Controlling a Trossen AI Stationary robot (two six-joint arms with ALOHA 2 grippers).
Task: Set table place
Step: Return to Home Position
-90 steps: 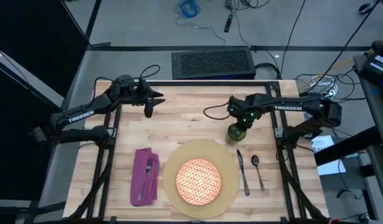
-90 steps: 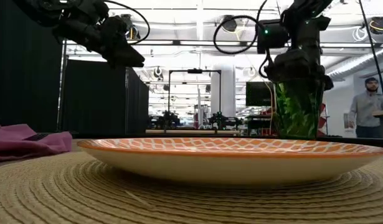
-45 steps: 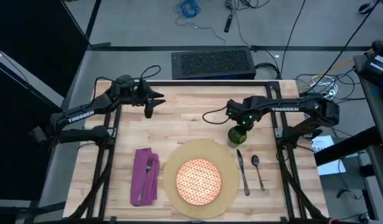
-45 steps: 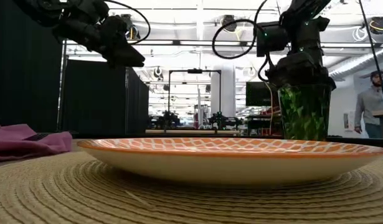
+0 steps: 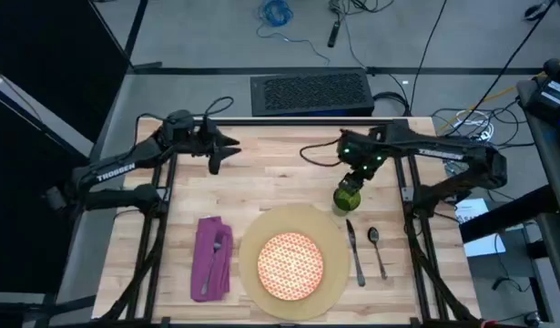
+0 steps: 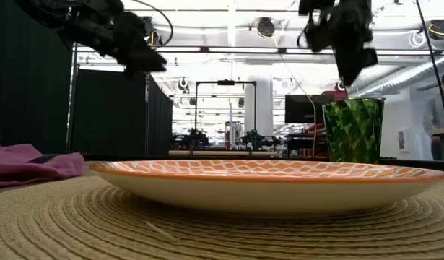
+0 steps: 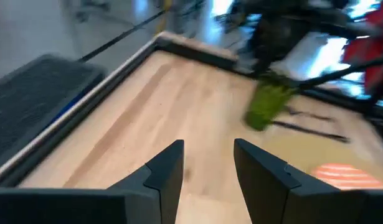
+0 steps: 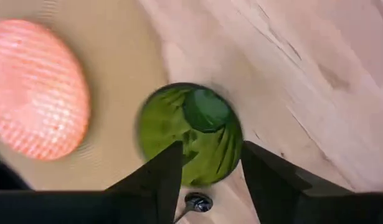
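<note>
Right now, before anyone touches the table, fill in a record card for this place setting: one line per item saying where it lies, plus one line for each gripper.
mat: round, tan, middle of the table's near edge
plate: orange-patterned, centred on mat
napkin: purple, left of mat
fork: lying on napkin
knife: just right of mat
spoon: right of knife
cup: green, upright, beside mat's far right edge
right gripper: open, above cup, not touching it
left gripper: open, raised over table's far left part, holding nothing
</note>
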